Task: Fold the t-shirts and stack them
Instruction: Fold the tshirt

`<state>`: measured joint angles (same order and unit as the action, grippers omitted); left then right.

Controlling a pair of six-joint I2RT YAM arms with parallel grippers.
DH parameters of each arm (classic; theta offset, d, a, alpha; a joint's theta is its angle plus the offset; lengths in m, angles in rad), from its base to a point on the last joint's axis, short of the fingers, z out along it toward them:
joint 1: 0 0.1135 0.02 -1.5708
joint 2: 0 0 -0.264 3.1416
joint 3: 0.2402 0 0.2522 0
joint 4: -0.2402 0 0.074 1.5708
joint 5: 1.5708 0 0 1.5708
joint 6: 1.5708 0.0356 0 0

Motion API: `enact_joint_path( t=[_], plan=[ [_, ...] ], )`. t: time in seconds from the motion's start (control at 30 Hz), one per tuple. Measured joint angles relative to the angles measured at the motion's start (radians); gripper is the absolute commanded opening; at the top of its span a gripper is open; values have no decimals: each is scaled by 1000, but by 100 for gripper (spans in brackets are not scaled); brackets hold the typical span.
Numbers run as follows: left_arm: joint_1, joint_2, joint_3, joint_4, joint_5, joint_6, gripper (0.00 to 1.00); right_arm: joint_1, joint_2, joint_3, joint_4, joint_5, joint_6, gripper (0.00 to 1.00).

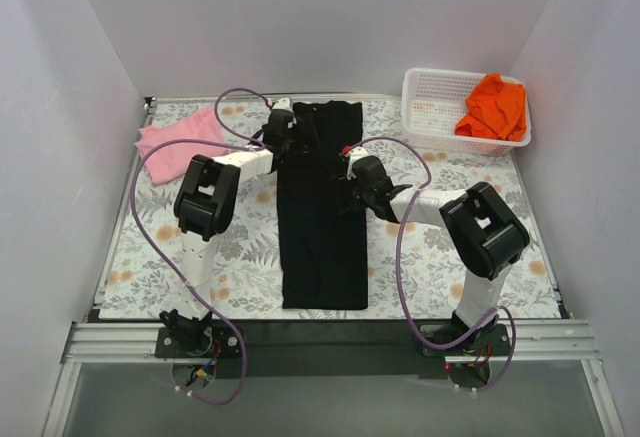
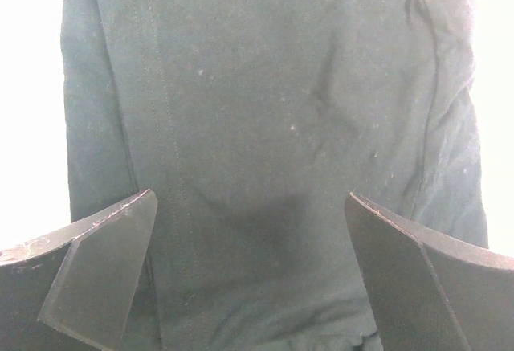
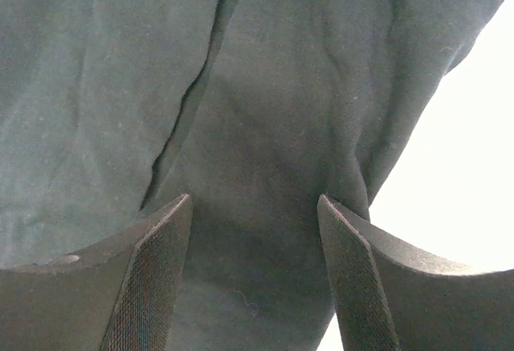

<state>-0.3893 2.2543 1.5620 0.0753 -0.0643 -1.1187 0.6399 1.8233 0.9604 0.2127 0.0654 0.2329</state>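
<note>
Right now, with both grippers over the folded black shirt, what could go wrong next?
1. The black shirt lies in layers with a loose edge showing. The right gripper, open above it, might pinch only the top layer and undo the fold.
2. The left gripper hangs wide open over flat cloth. Closing there could bunch it or catch nothing.

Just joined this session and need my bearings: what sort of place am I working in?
Probably a lab test booth, not a home: plain white walls on three sides, a metal rail carrying the arm bases, a floral-covered table under the black t-shirt.
</note>
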Motion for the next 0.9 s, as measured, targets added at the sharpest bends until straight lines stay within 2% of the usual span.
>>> enact_joint_path(
  t=[0.2, 0.27, 0.3, 0.33, 0.4, 0.57, 0.73, 0.9],
  plan=[
    [0, -79, -97, 11, 18, 6, 98, -12, -29, -8, -42, -8, -17, 60],
    [-2, -143, -142, -5, 24, 14, 98, -15, -82, -33, -95, -5, -24, 63],
    [-4, -184, -164, -5, 25, 18, 98, -17, -119, -48, -118, -4, -27, 71],
    [-6, -233, -185, -3, 26, 23, 98, -17, -163, -63, -142, -2, -26, 90],
    [-8, -354, -243, 16, 27, 31, 98, -17, -263, -85, -178, 3, -27, 96],
    [-14, -752, -461, 101, 24, 26, 98, -4, -526, -121, -212, 14, -18, 96],
    [-28, -1118, -836, 154, 21, -43, 98, 59, -726, -262, -242, 13, 34, 94],
    [-89, -1344, -1152, 30, 10, -162, 97, 158, -836, -422, -335, 13, 115, 93]
  ],
)
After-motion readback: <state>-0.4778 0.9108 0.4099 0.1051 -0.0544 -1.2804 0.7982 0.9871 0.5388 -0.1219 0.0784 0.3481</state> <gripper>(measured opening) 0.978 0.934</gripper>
